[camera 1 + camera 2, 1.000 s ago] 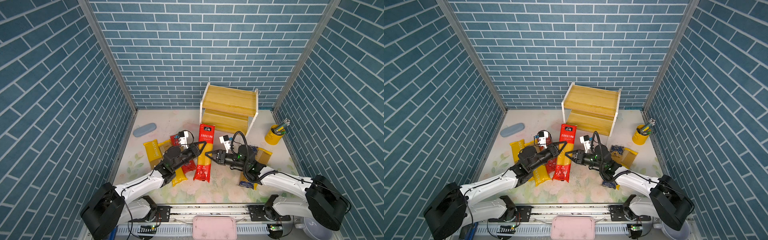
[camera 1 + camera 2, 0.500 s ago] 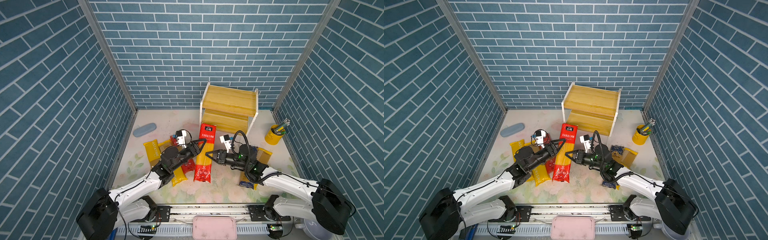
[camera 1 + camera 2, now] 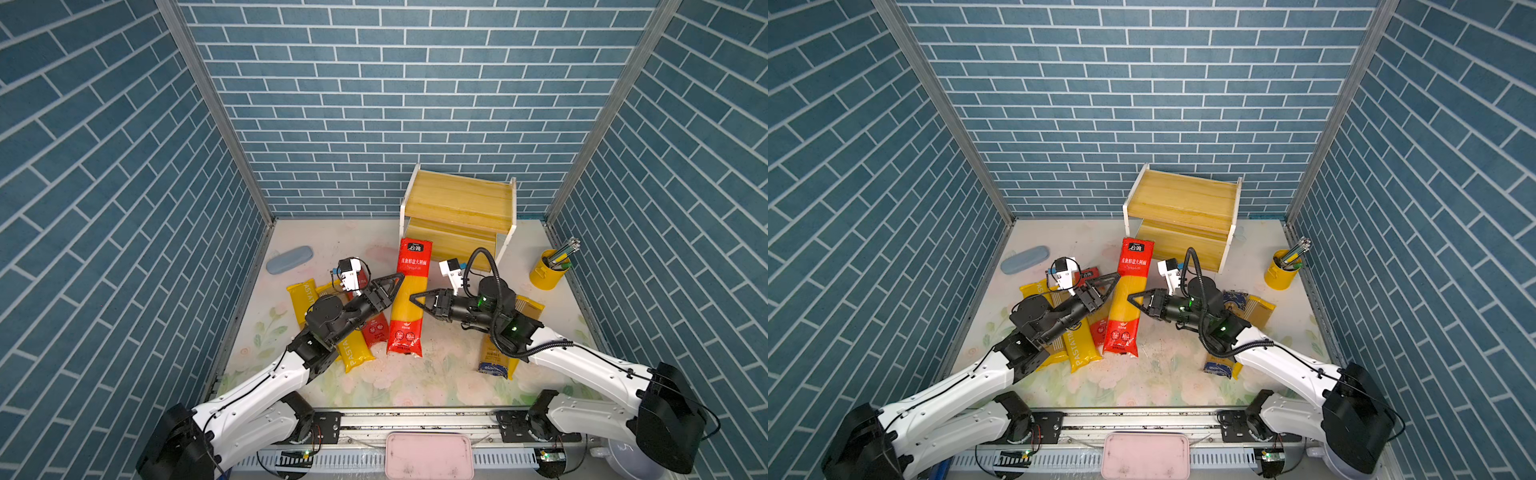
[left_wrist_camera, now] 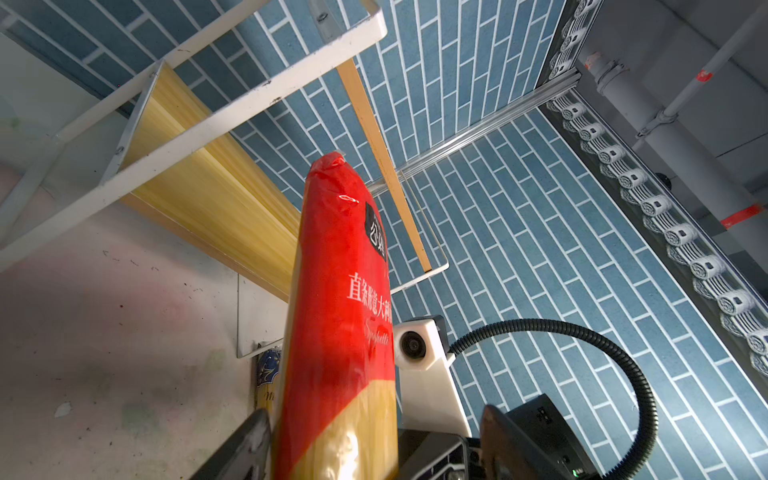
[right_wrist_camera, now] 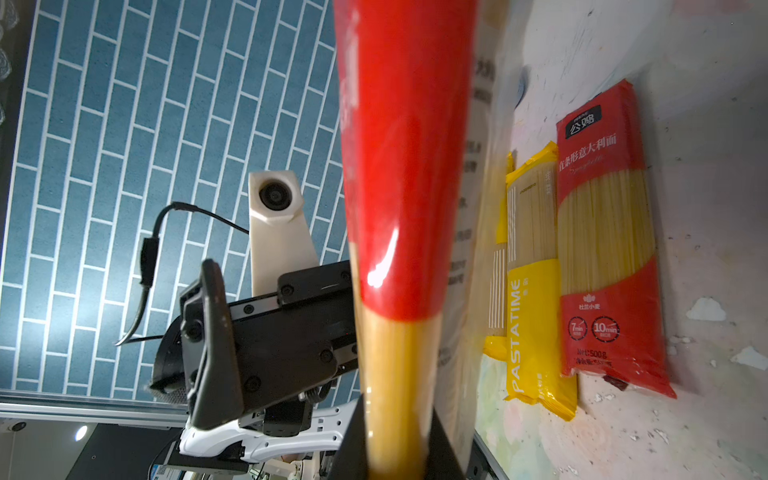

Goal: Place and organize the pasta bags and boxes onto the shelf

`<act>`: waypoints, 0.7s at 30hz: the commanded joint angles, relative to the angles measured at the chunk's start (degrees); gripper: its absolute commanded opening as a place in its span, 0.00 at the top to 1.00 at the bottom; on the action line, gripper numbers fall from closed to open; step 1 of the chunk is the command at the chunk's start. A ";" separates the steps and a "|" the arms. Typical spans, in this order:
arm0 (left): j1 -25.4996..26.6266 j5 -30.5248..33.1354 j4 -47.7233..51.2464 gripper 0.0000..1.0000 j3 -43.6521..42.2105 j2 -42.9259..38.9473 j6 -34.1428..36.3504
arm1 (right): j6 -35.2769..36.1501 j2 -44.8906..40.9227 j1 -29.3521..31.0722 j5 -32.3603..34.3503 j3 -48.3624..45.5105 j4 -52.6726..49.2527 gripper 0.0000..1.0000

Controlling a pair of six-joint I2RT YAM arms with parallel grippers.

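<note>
The right tool (image 5: 395,440) is pinching the clear yellow middle of a red spaghetti packet (image 3: 409,299), jaws closed on it from both sides. Across the packet, the left tool (image 3: 392,282) is standing open: one finger (image 4: 249,444) is lying close against the wrap and the other (image 4: 507,449) is sitting clear of it. The packet is pointing lengthwise at the shelf (image 3: 457,199), its far red end reaching the front left corner of the lower board (image 3: 453,245). On the bench (image 3: 436,374), a second red packet (image 3: 376,328) and a yellow PASTATIME packet (image 3: 353,353) are lying side by side under the left arm, and a blue-ended packet (image 3: 494,361) is lying under the right arm.
</note>
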State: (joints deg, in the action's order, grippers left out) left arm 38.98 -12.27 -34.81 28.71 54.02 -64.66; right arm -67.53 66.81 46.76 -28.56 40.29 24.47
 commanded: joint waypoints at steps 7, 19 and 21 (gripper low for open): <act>-1.49 -0.30 3.17 0.19 1.10 -2.74 3.49 | 2.08 0.84 -2.35 1.81 9.64 5.94 0.99; -1.63 5.41 22.00 0.19 2.82 -7.92 14.48 | 6.23 2.03 -4.96 1.39 21.74 -4.75 1.00; -1.61 5.69 23.35 0.19 3.10 -7.48 15.55 | 7.50 1.69 -5.95 1.98 25.01 -9.57 1.00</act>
State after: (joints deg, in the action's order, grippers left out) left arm 37.71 -8.29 -17.15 30.04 46.61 -53.69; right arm -64.31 70.50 42.13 -26.70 56.71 12.53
